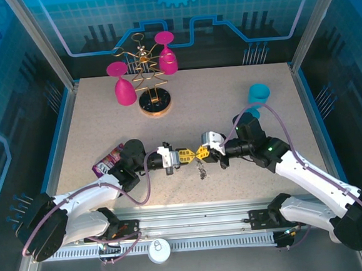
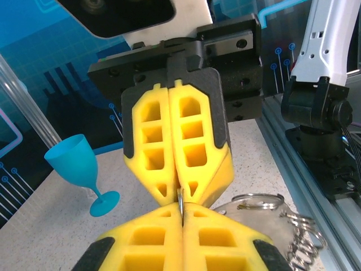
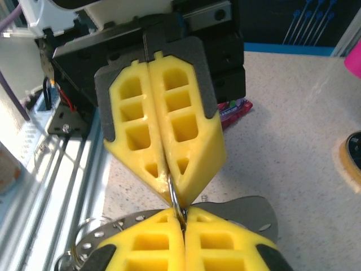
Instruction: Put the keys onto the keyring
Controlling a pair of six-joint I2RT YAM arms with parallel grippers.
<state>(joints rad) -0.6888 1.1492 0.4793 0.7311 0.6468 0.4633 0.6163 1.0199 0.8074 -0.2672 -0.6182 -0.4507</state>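
Keys [image 1: 202, 170] and keyring [image 1: 199, 164] hang as one small metal cluster just under the spot where the two claws meet, high over the speckled tabletop [image 1: 92, 117] near its middle. From above, the pieces are too small to tell apart.

The left claw [image 1: 188, 154] and right claw [image 1: 202, 152] point at each other tip to tip, both squeezed fully closed. In the wrist views a thin metal wire [image 3: 175, 199] runs from one pair of yellow tips into the other. Each claw therefore appears to be pinching the wire of the keyring. A round loop [image 2: 260, 199] and beaded links [image 2: 302, 240] trail just beside the tips.

The step in hand looks like holding the ring taut between the claws so the keys can be worked along it. To do it well, both grips need to be firm and in line. Any pull should be small and run along the wire. Neither claw should twist, or the thin wire could slip free and drop the keys.
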